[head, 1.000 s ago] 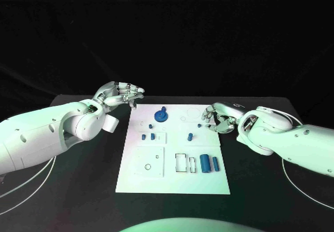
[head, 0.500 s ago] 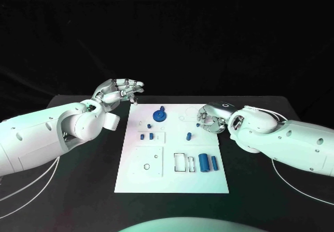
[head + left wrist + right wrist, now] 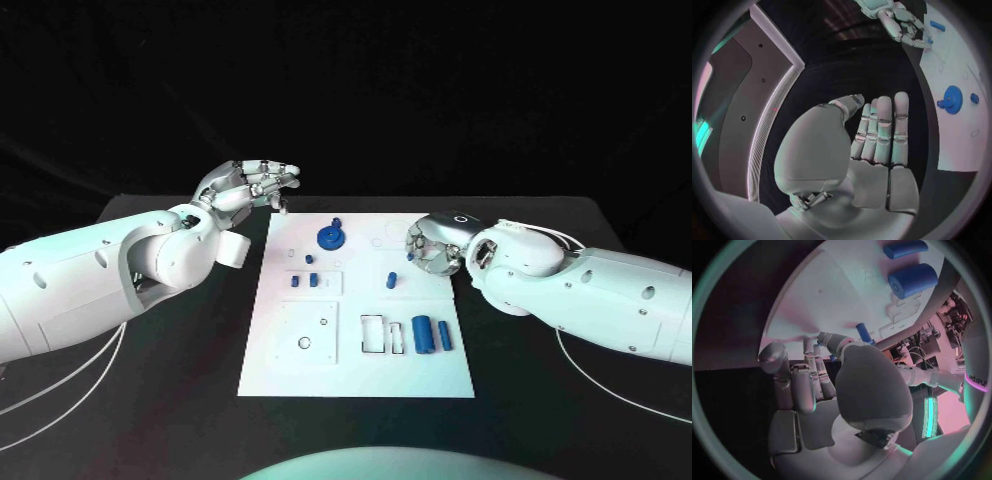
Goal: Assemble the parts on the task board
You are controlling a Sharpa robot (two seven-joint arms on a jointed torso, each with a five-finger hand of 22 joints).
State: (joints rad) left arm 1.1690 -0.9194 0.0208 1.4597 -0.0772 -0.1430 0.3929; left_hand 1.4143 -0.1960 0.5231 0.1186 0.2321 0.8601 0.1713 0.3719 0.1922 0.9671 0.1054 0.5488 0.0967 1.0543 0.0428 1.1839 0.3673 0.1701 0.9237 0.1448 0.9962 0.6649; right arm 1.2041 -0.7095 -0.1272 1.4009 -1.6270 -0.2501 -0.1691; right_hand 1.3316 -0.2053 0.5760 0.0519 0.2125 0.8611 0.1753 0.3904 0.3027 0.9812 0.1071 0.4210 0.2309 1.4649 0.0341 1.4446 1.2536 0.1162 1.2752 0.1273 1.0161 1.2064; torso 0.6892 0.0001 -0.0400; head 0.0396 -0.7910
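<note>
Now | left hand (image 3: 248, 187): above the bench (image 3: 173, 400) off the far left corner of the task board (image 3: 361, 375), fingers straight and close together, holding nothing | right hand (image 3: 437, 245): at the board's right edge, fingers curled in, grip contents unclear | parts: blue round piece (image 3: 332, 237), blue cylinder (image 3: 424, 334) on board.

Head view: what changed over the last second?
The right robot hand and its arm swung in over the right edge of the task board, toward the small upright blue part; it holds nothing. The left robot hand stayed off the board's far left corner, fingers straight in its wrist view. The blue parts, including the round blue disc, did not move.
</note>
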